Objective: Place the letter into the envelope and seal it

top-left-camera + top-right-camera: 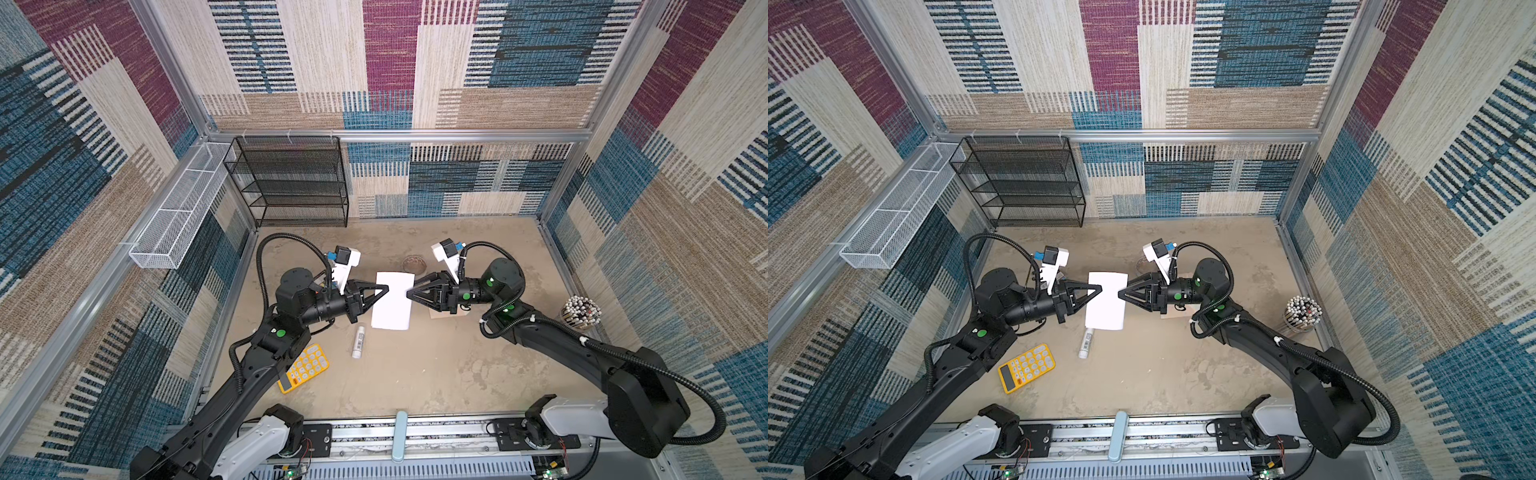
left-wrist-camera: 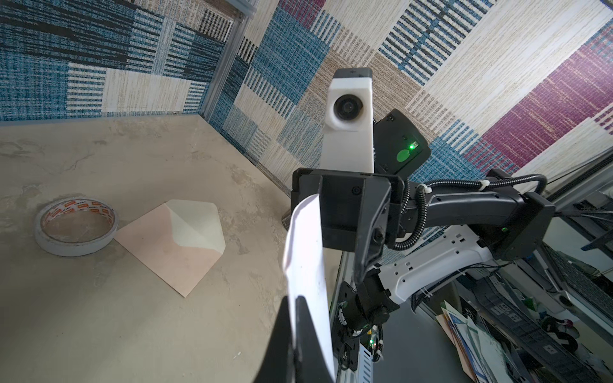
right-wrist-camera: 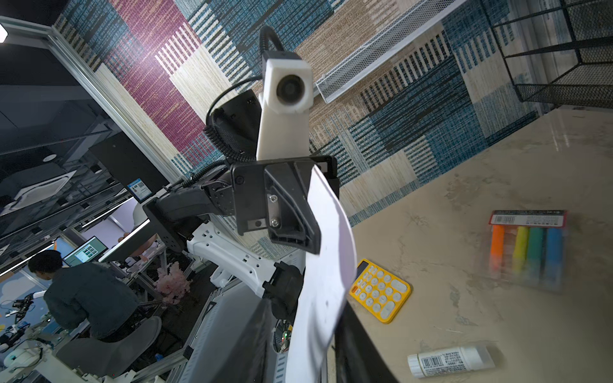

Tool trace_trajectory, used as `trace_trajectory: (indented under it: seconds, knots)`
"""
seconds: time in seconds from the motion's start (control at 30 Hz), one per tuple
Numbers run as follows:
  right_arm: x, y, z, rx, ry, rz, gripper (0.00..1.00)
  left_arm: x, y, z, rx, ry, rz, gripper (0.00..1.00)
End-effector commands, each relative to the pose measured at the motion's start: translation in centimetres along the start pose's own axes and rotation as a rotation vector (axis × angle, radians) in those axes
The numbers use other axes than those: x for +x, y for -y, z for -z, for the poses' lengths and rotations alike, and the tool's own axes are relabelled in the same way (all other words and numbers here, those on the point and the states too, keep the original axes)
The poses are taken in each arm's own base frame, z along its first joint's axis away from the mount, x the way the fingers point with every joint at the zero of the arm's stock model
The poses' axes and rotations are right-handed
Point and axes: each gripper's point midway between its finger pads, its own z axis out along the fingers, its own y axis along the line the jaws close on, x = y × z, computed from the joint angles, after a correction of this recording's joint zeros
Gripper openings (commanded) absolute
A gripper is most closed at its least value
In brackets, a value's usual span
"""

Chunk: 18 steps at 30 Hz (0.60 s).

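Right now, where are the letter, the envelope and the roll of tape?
letter [image 1: 392, 303], in a top view, middle of the white sheet
envelope [image 2: 166, 260], left wrist view, peach body
tape roll [image 2: 74, 250], left wrist view, outer wall

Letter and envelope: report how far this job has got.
Done: the letter is off the table, held in mid-air. In hand: the left gripper is shut on one edge and the right gripper meets the opposite edge; whether that one grips is unclear. Left: the envelope lies apart on the table without the letter, so inserting and sealing both remain.
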Motion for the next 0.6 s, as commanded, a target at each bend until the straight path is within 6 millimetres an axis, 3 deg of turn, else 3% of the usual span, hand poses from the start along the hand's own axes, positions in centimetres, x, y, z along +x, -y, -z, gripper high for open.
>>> trace_trajectory:
  seconds: [0.0, 0.2, 0.37, 0.47, 0.5, 0.57]
  knots:
    - [-0.9, -0.8, 0.0, -0.023, 0.021, 0.031, 0.29, -0.8, 0.2, 0.0, 0.011, 0.032, -0.016, 0.00]
    - [-1.6, -1.0, 0.1, -0.027, 0.047, 0.043, 0.21, -0.6, 0.3, 0.0, 0.016, 0.027, -0.017, 0.00]
    - [-1.9, -0.5, 0.0, -0.019, 0.057, 0.036, 0.02, -0.6, 0.5, 0.1, 0.024, 0.030, -0.025, 0.00]
    - [-1.9, 0.0, -0.1, 0.000, 0.048, 0.027, 0.00, -0.5, 0.7, 0.2, 0.029, 0.026, -0.032, 0.00]
    - [-1.7, 0.4, -0.2, 0.015, 0.039, 0.026, 0.00, -0.4, 0.8, 0.3, 0.030, 0.021, -0.034, 0.08]
    - [-1.5, 1.3, -0.3, 0.053, 0.011, 0.031, 0.00, -0.3, 1.0, 0.5, 0.027, 0.006, -0.048, 0.43]
